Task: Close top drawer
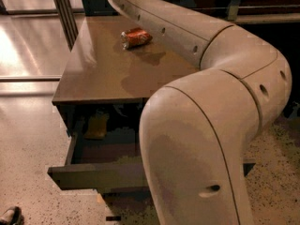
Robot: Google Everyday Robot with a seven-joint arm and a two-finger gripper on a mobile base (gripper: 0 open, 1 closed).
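Glossy speckled floor (28,125), glare at left; brown-topped cabinet (103,74); metal posts (65,13) behind.

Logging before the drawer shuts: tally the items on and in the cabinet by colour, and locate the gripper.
Red-orange: 1, crushed can on the cabinet top
Yellowish: 1, item in the open top drawer
Total: 2
Gripper: out of view, behind the arm near top edge

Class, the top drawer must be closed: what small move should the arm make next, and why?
Probably swing the tool, out of view behind the arm near the picture's top edge, down to the front panel of the wide dark grey-brown top drawer, which stands pulled out of the brown-topped cabinet.
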